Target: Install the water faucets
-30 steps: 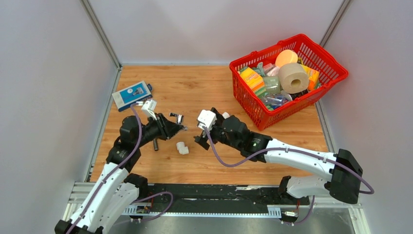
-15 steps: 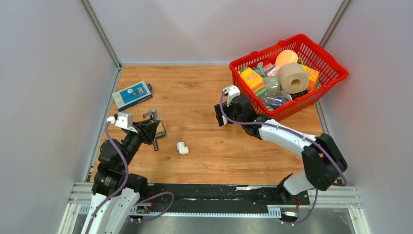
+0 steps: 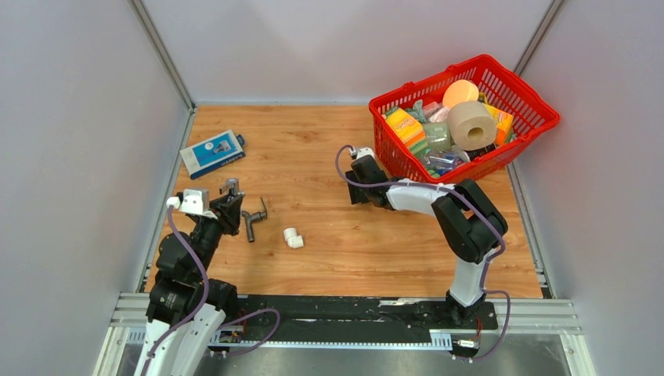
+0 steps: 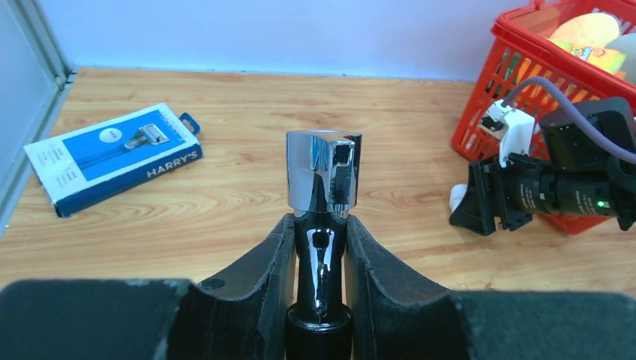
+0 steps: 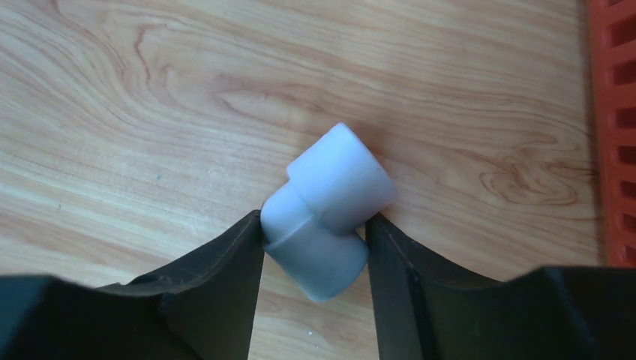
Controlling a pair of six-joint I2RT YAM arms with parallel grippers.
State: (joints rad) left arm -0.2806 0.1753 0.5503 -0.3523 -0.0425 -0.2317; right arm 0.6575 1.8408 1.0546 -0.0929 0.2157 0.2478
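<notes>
My left gripper [image 4: 321,247] is shut on the stem of the shiny chrome faucet [image 4: 324,171], which stands upright above the fingers. From above, that gripper [image 3: 229,202] sits at the left of the table, with the chrome faucet [image 3: 232,186] at its tip. The dark grey L-shaped faucet [image 3: 252,220] lies on the wood just right of it. Near the basket, my right gripper [image 5: 315,229] is down at the table with both pads touching a white elbow fitting [image 5: 337,187]. In the top view the right gripper [image 3: 359,189] hides this fitting. A second white elbow fitting [image 3: 293,237] lies loose mid-table.
A red basket [image 3: 540,117] full of household items stands at the back right, its wall right beside the right gripper [image 5: 619,112]. A blue razor box [image 3: 211,153] lies at the back left. Grey walls enclose the wooden table.
The left arm pulled back to the left with the chrome faucet. The right arm swung away toward the basket and its jaws closed around a white elbow fitting.
</notes>
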